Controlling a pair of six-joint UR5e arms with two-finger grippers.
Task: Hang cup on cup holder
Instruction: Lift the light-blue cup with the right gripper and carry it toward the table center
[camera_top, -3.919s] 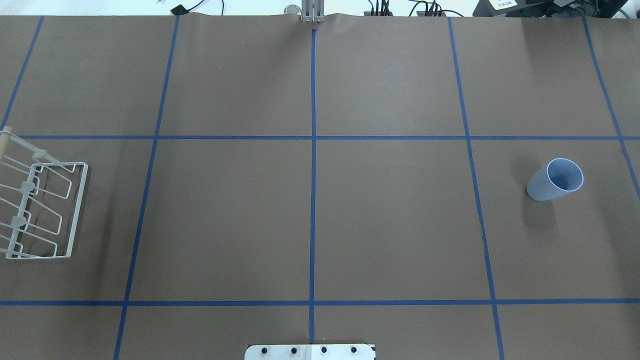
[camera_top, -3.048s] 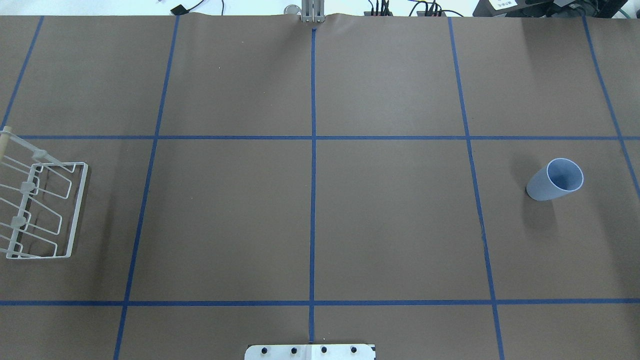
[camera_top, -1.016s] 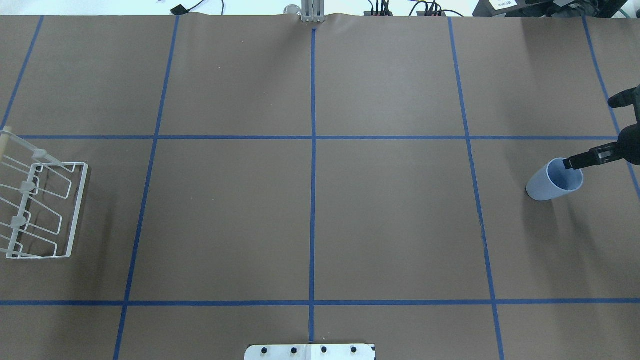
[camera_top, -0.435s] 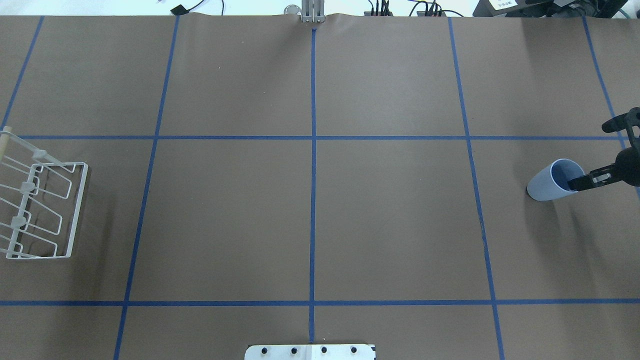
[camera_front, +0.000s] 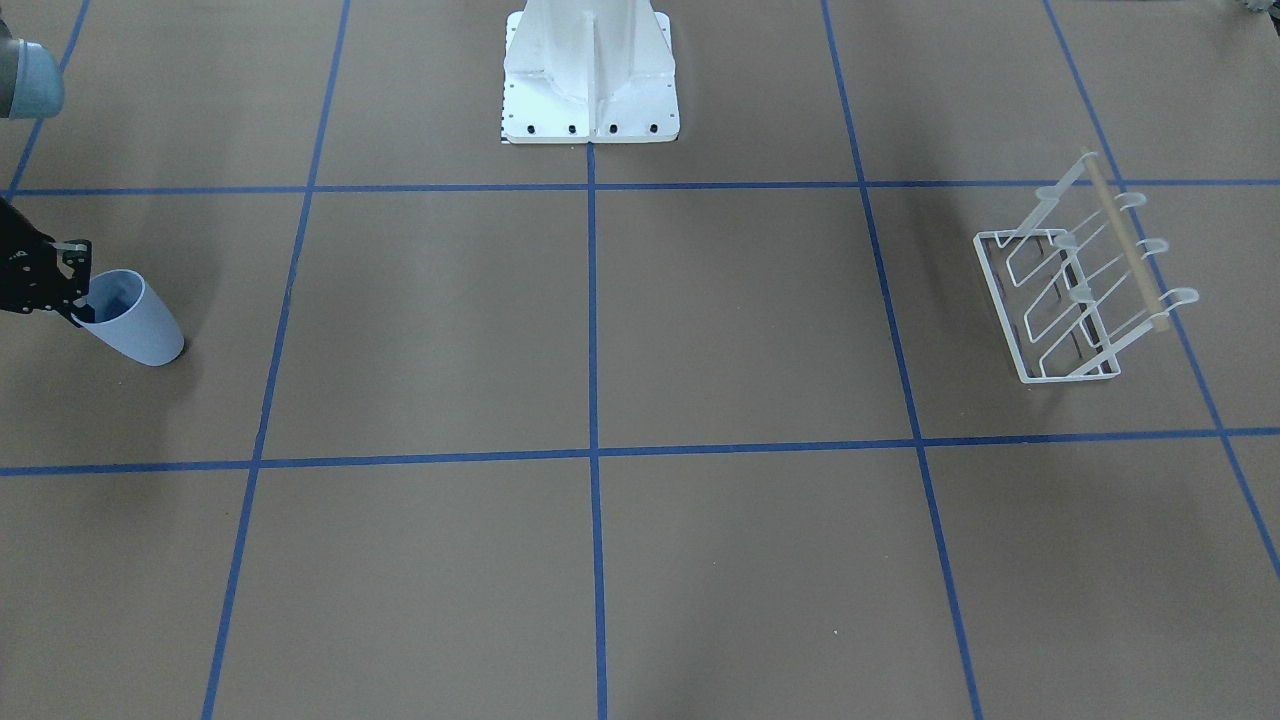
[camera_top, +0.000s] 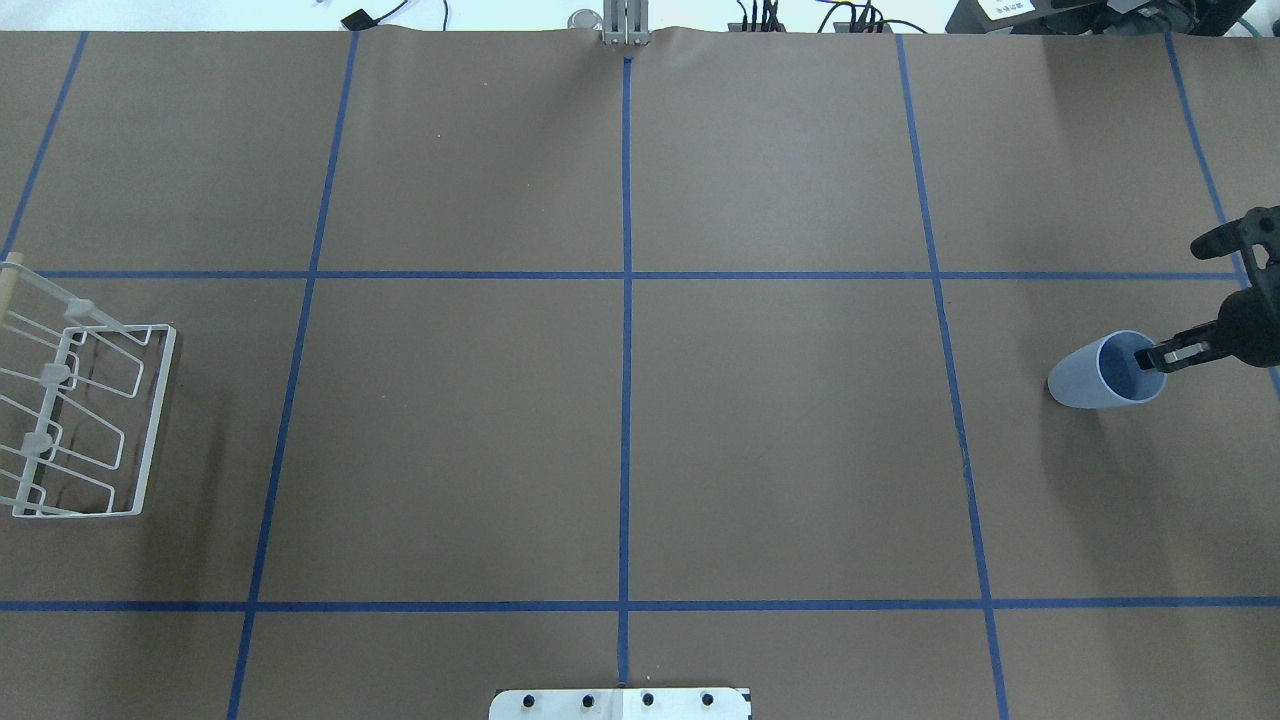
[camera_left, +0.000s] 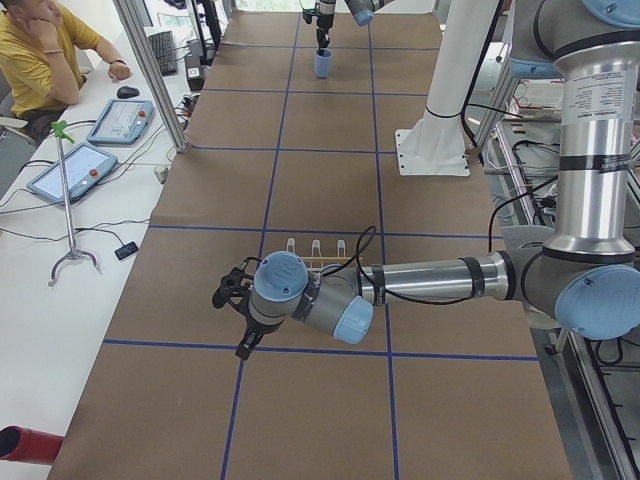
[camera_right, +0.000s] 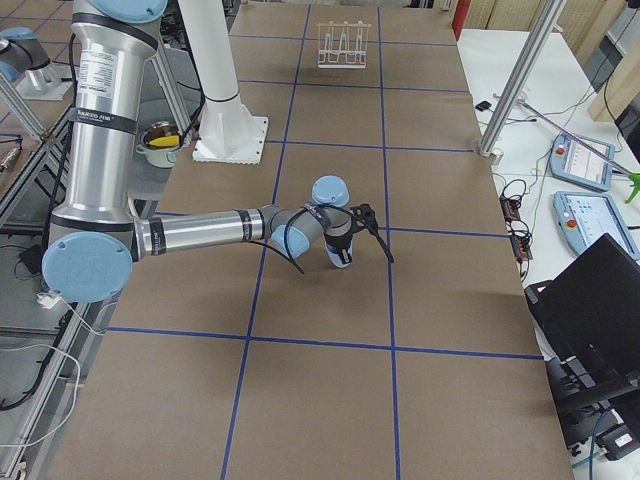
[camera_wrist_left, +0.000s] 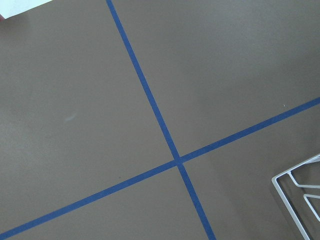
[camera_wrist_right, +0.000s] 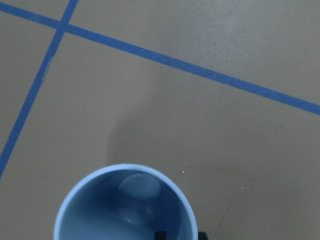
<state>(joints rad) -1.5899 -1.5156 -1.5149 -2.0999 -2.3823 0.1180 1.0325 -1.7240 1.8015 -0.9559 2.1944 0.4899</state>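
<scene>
Since a moment ago the light blue cup has slid slightly toward the table's middle, and my right claw has come down onto its rim. The cup stands mouth up on the brown table, near my right-hand edge. One of my fingers is inside the rim and one outside; whether they pinch the wall I cannot tell. My left claw hangs near the white wire cup holder, well apart from the cup, and I cannot tell whether its fingers are parted.
</scene>
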